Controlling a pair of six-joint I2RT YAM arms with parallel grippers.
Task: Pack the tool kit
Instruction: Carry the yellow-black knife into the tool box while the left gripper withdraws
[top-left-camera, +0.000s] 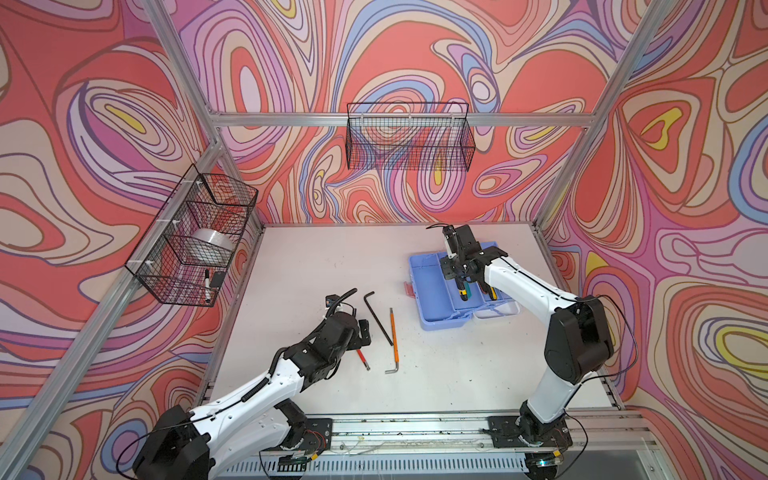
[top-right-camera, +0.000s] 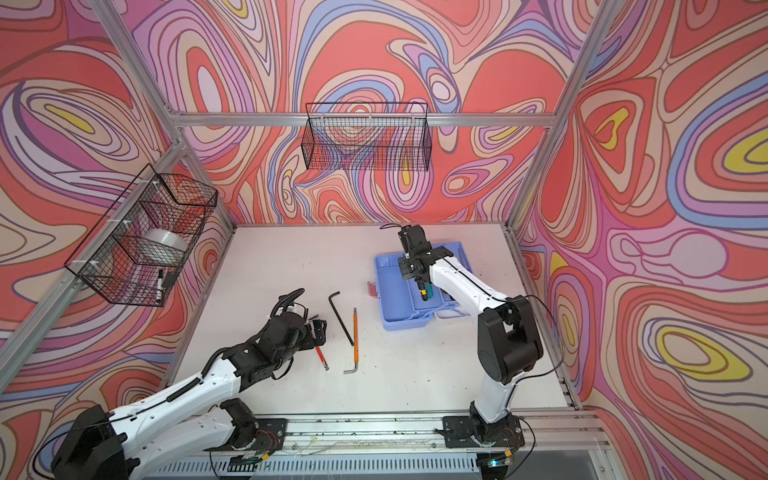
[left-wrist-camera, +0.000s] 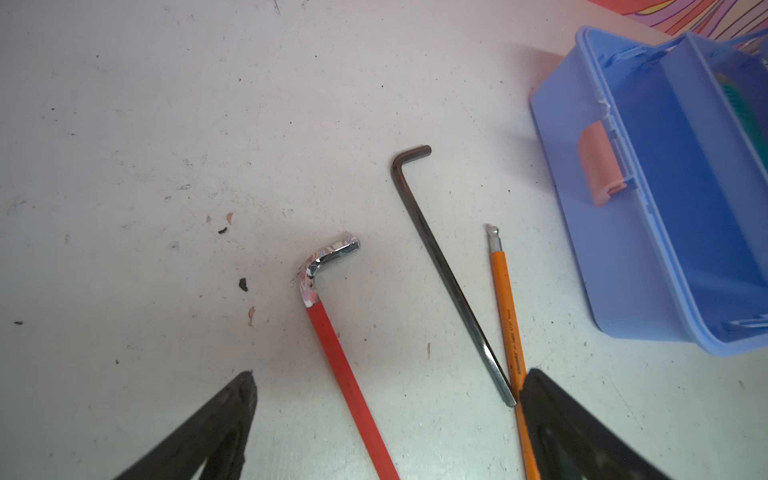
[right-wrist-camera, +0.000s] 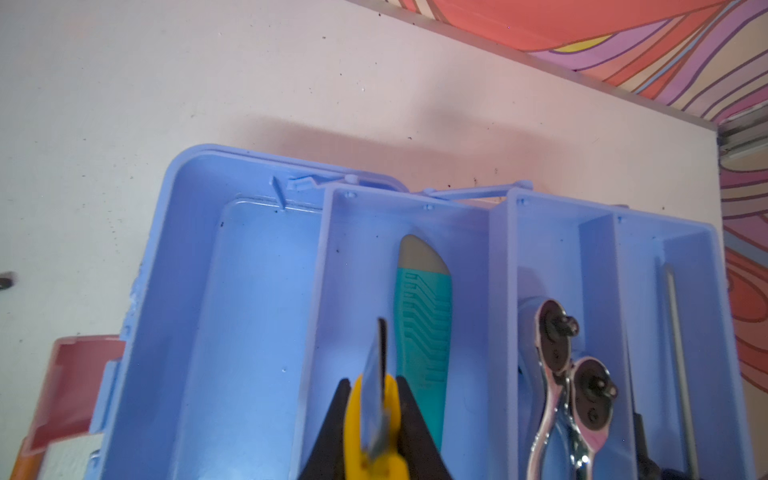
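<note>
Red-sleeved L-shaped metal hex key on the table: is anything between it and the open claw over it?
Nothing visible does. The red-sleeved hex key lies bare on the white table, between the fingers of the open left gripper. The black hex key and orange-sleeved hex key lie beside it, not across it.

Three hex keys (top-left-camera: 380, 320) lie on the surface (top-left-camera: 311, 266) left of the tool kit (top-left-camera: 428, 291); inside it, a utility knife (right-wrist-camera: 424, 332) and two ratchets (right-wrist-camera: 557, 353) occupy adjoining compartments.

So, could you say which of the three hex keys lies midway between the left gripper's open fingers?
The red key: it lies centred in the open left gripper; the black key and orange key lie beside one finger.
</note>
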